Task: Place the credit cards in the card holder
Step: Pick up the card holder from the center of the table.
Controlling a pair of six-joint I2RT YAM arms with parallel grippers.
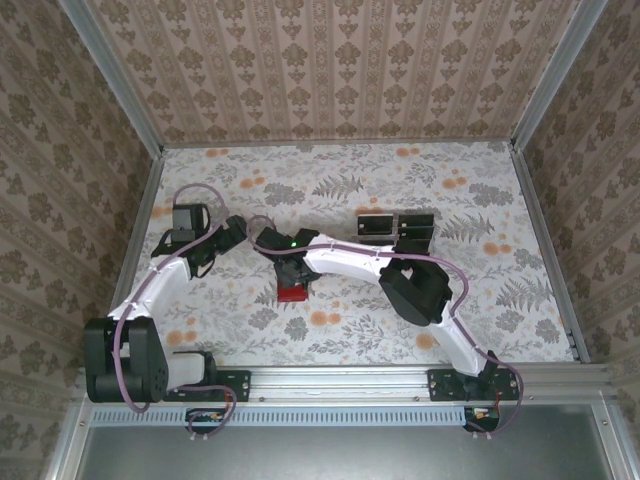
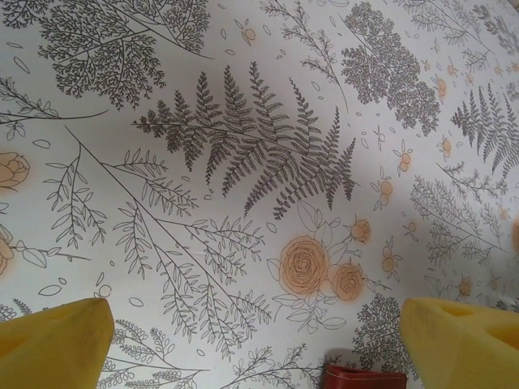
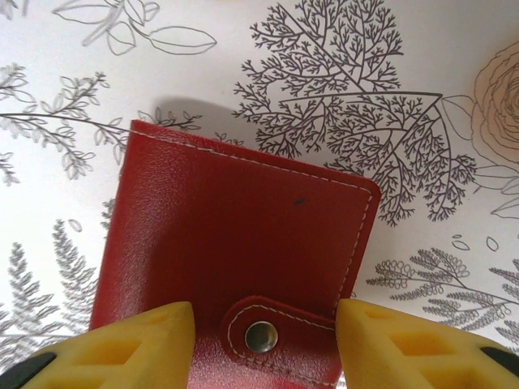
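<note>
a silver snap stud (image 3: 261,336) and a tiny dark speck are marking the red face of the card holder (image 3: 235,235). light marks on two dark rectangular shapes (image 1: 378,228) are too small to read.

the card holder is lying flat and closed on the flowered table (image 1: 480,300), a little toward 8 o'clock from the table's middle in the top view. the dark shapes are lying well apart from it, toward 2 o'clock. in the right wrist view its slightly longer axis is running from about 6 o'clock to just past 12. the closing strap (image 3: 292,320) is wrapping over the edge at 4 o'clock, with its rounded tip pointing to 9 o'clock.

the right arm (image 1: 420,285) is rising from its base at 5 o'clock, folding at the elbow and stretching toward 9 o'clock, with the wrist tipping down over the holder. the right gripper (image 3: 266,318) is standing with its yellow fingers (image 3: 138,344) partly apart and the strap between them. one finger is overlapping the holder's 7 o'clock corner and the other is sitting at its 4 o'clock edge. i cannot tell whether they are pinching it or only lying over it.

the left arm (image 1: 150,285) is leaning from its base at 7 o'clock toward 1 o'clock. the left gripper (image 2: 251,328) is hanging near the holder, at its 10 o'clock side. its fingers (image 2: 462,340) are spread wide over bare table, and the holder's red edge is peeking in at 5 o'clock in the left wrist view.
</note>
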